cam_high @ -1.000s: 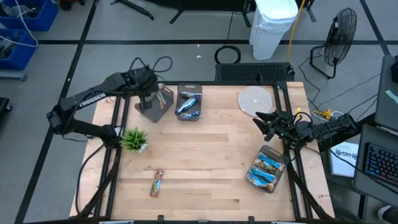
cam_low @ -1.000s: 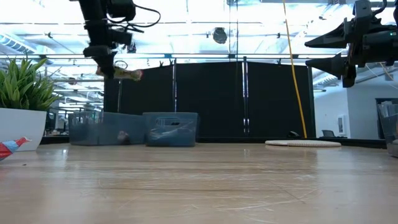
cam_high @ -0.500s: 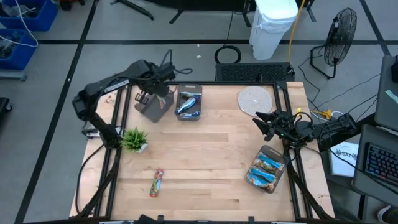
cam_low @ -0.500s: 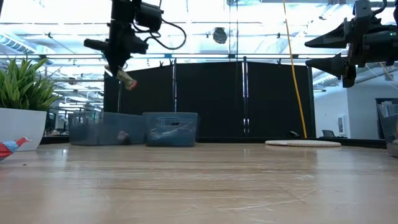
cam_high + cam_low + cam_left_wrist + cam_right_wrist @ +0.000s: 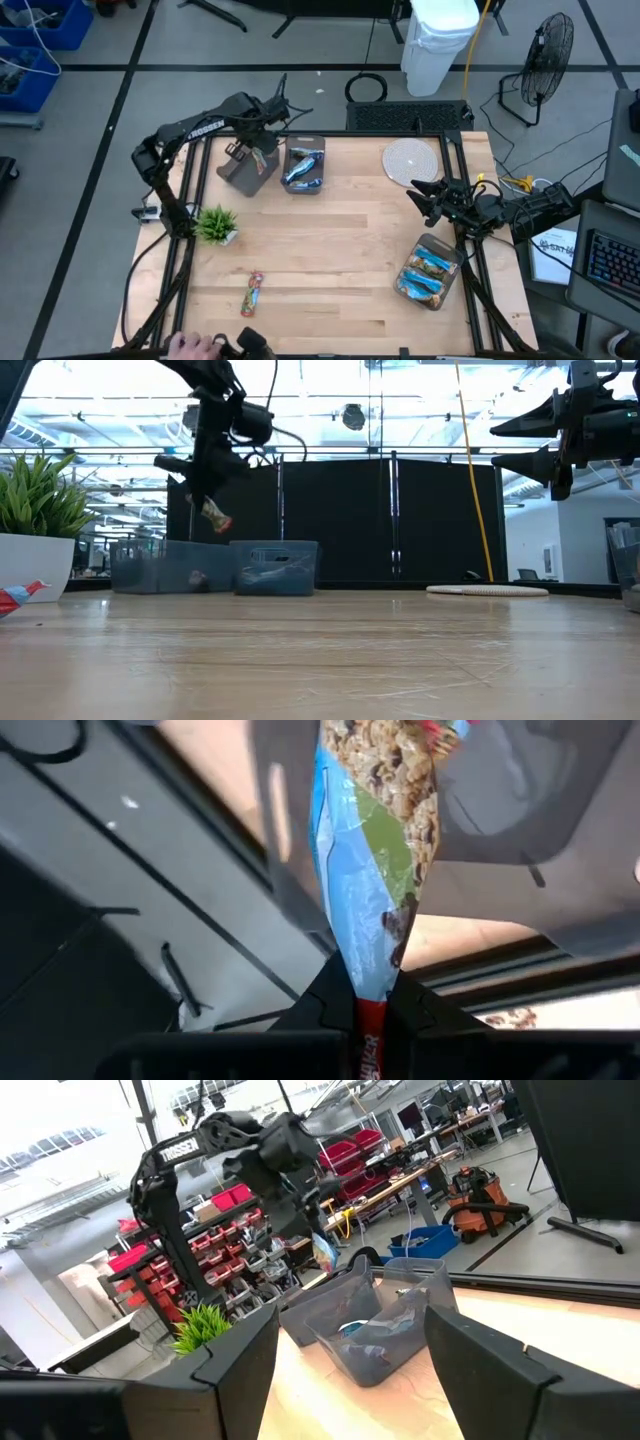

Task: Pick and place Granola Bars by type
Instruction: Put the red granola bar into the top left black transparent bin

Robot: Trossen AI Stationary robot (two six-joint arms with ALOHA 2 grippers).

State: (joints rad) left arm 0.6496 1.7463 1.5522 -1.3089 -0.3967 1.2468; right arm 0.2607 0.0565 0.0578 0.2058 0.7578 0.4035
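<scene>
While the left gripper [image 5: 262,150] hangs above the far-left bin [image 5: 249,168], its fingers are pinched together on the end of one granola bar [image 5: 375,870], which dangles from them over that bin; the low view shows the bar [image 5: 215,514] in the air, clear of the bin's rim.

Item: held bar. Blue wrapper with a green patch and a printed picture of granola, red at the pinched end.

Item: far-left bin. Grey, translucent, at the far edge of the wooden table [image 5: 330,260]; one reddish bar lies inside it, seen in the low view.

Item: second bin [image 5: 304,164]. Just beside the first, holding blue-wrapped bars [image 5: 302,170].

Item: third bin [image 5: 429,272]. Near the table's right edge, holding several blue-and-orange bars [image 5: 426,272].

Item: loose bar [image 5: 252,294]. Red-and-blue wrapper, lying flat on the table toward the near-left, well apart from all the bins.

Item: small green plant [image 5: 216,224]. In a white pot, at the left edge.

Item: round white mat [image 5: 411,160]. At the far right of the table.

Item: right gripper [image 5: 425,202]. Raised at the right side between the mat and the third bin, fingers spread apart, nothing between them.

Item: a person's hand [image 5: 190,347]. At the near edge of the table.
</scene>
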